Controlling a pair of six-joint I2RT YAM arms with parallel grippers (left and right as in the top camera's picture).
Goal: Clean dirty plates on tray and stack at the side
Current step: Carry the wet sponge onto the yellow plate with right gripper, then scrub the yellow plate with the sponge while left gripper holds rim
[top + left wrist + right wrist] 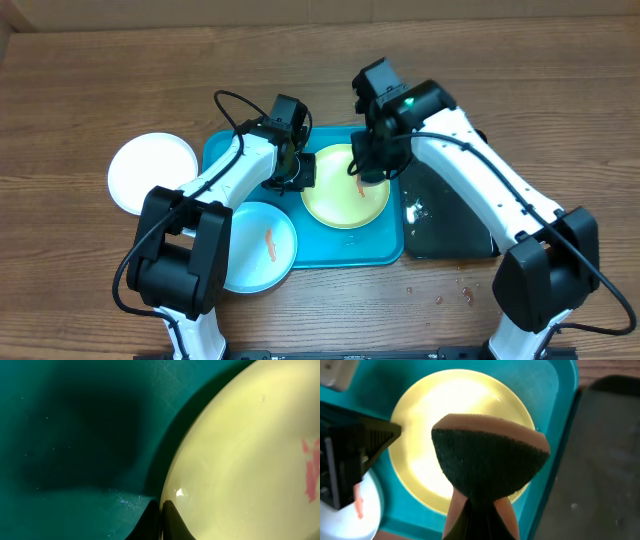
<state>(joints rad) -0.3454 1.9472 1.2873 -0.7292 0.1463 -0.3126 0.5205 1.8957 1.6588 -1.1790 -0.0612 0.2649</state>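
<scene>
The pale yellow-green plate [345,195] lies on the right half of the turquoise tray [222,152], with an orange-red smear [356,186] near its middle. My left gripper [300,170] is shut on that plate's left rim [170,495], one finger on the tray side and one on the plate side. Over the same plate hangs a green-and-tan sponge [490,460], with my right gripper [480,507] shut on it. The light blue plate [258,245] sits at the tray's front left with its own smear. The white plate [152,172] rests on the table left of the tray.
A glossy black tray [450,215] lies right against the turquoise tray's right side, with a white speck on it. Small reddish spots [452,296] dot the wooden table in front of it. Both arms cross over the tray's back half.
</scene>
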